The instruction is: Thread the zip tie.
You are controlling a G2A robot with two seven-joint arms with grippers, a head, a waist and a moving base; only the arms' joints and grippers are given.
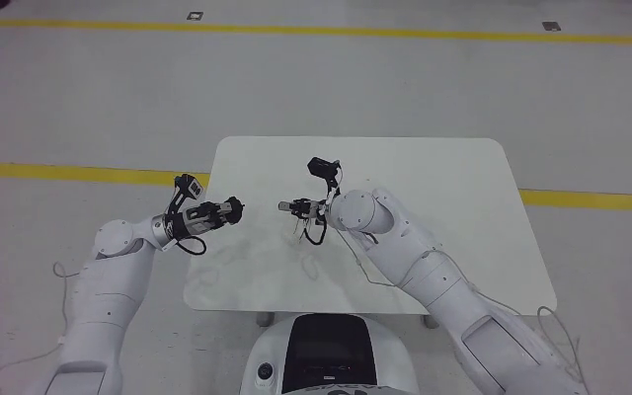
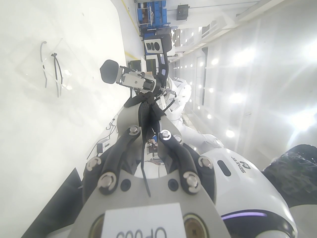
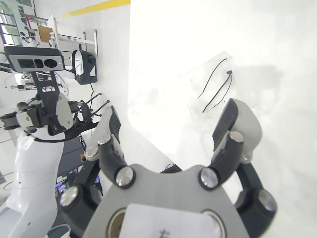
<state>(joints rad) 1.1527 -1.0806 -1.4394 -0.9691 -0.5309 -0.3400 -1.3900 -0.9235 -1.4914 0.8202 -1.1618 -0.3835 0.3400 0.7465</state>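
Observation:
My left gripper (image 2: 147, 115) is shut on a black zip tie (image 2: 143, 164), whose strap runs back between the fingers toward the wrist. In the top view this gripper (image 1: 237, 207) is held above the table's left side, facing my right gripper (image 1: 284, 207) across a small gap. The right gripper (image 3: 171, 121) is open with nothing between its ribbed pads (image 3: 226, 120). From the right wrist view, the left gripper (image 3: 96, 111) shows thin black tie ends sticking out of it.
Spare zip ties (image 3: 218, 87) lie on a clear sheet on the white table (image 1: 444, 197); the left wrist view shows a black one (image 2: 56, 71) beside a grey one (image 2: 42, 60). The table's near-left edge is close under the left arm.

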